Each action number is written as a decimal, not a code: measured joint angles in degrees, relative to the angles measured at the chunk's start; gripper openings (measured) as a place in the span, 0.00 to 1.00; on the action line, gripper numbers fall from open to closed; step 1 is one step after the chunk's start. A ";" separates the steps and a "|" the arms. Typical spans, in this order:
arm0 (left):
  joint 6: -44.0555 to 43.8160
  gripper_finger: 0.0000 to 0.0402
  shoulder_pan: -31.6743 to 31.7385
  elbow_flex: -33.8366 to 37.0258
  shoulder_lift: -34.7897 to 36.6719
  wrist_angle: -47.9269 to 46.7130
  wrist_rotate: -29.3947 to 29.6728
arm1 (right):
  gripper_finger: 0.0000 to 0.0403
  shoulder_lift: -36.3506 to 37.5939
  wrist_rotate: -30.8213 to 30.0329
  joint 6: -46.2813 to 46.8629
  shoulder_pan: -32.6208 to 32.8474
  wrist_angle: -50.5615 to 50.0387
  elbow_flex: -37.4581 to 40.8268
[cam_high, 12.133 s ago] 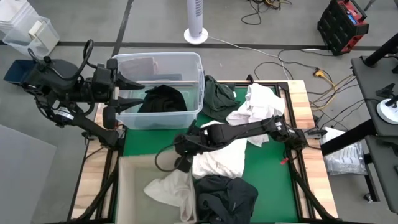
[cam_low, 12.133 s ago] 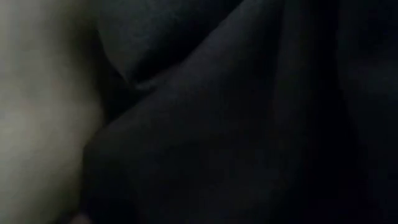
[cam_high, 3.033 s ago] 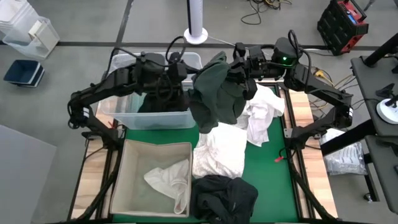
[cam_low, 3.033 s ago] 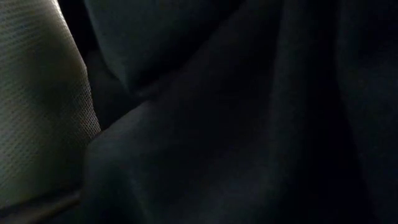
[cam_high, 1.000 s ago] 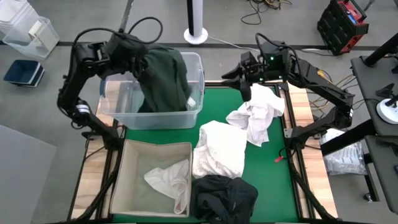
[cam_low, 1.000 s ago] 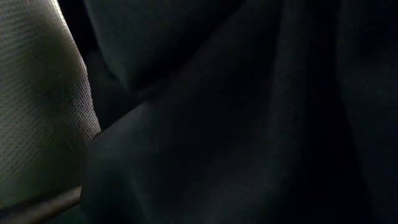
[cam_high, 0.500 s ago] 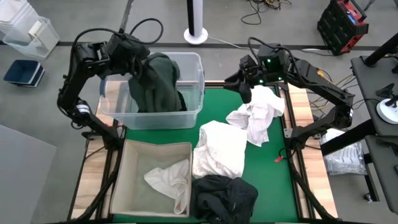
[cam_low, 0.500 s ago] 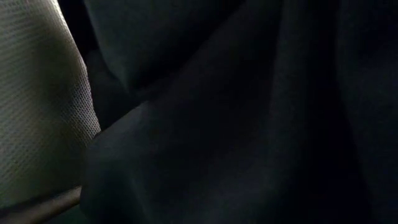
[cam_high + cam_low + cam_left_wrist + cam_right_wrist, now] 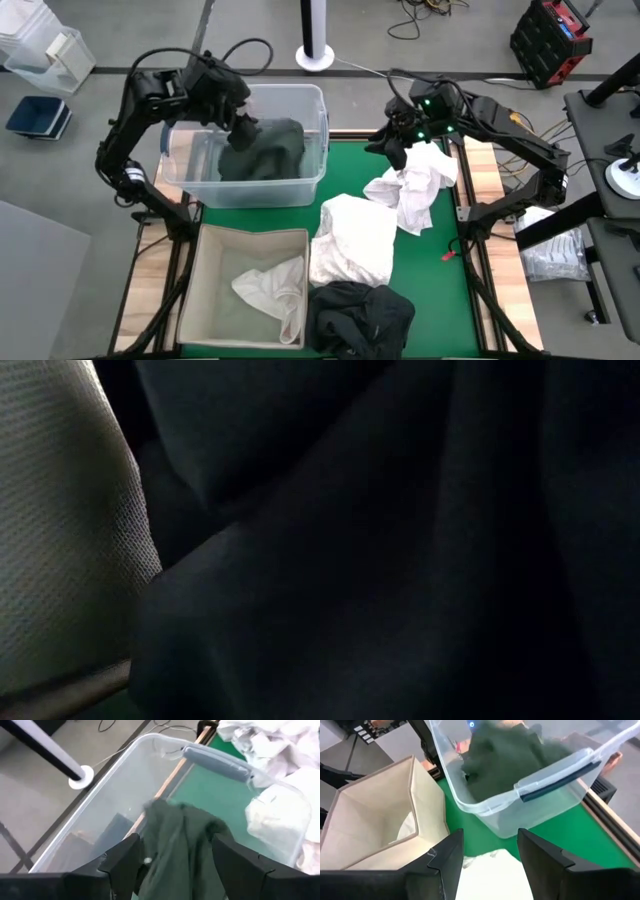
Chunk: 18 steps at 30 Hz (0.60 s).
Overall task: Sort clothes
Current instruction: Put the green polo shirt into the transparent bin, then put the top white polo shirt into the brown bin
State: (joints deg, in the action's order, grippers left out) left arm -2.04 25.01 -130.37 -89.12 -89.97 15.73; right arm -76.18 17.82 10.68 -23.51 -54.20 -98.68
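A black garment (image 9: 362,316) lies nearest on my bench (image 9: 440,215), white clothes (image 9: 352,240) fill the middle, and farther off my right hand (image 9: 388,150) hangs spread and empty over another white garment (image 9: 413,180) while my left hand (image 9: 243,128), released, hovers above the dark green garment (image 9: 265,150) in the clear tub (image 9: 312,140).

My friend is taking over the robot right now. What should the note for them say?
Left tool: open, above the clear tub, holding nothing.
Right tool: open and empty, over the far right of the green mat.
Done: dark green garment is in the tub; one white garment is in the beige bin.
Left: two white garments and a black garment lie on the mat.
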 joint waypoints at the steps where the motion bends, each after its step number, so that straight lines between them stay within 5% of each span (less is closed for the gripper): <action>1: 0.00 0.56 0.28 0.29 0.13 -0.02 0.07 | 0.45 0.00 0.02 0.00 0.00 -0.04 0.15; 11: -0.07 0.56 -1.24 -2.61 1.39 1.78 -0.25 | 0.44 0.00 0.07 -5.65 1.87 3.02 3.15; 18: -2.73 0.56 -9.26 -3.16 3.59 21.44 -1.34 | 0.40 2.44 0.72 -13.17 9.39 18.15 11.28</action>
State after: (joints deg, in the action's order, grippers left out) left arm -4.77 15.75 -133.53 -85.54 -68.54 14.39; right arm -73.75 18.54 -2.49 -14.12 -36.05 -87.40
